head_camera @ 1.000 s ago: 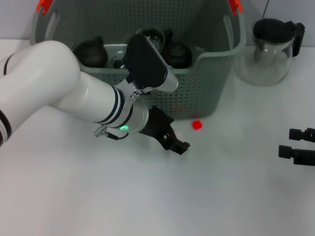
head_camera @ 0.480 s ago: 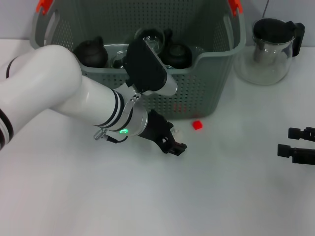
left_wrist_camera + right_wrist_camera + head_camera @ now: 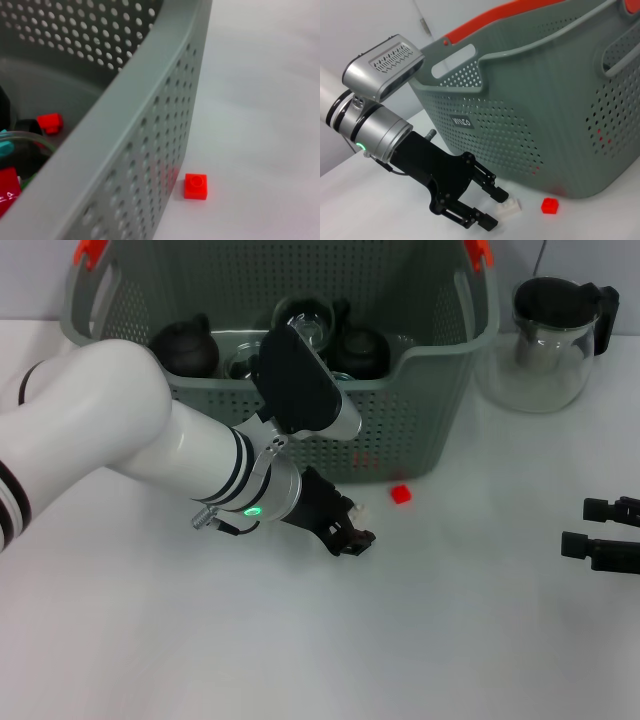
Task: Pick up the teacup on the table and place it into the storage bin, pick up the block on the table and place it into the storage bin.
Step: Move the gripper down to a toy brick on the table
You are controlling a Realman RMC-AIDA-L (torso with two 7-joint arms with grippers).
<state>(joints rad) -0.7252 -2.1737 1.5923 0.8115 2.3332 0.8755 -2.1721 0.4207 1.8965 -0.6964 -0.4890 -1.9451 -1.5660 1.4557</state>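
Head view shows the left gripper low on the tabletop, fingers spread around a small white block. The red block lies just beside the storage bin. The right gripper rests near the right edge, fingers apart.

My own arm hides much of the basket's front wall; my right gripper is cut off at the edge, and the basket's dark contents stay indistinct.

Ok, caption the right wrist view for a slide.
Left gripper, jaws open around a white block on the table, beside a red block and the storage bin.
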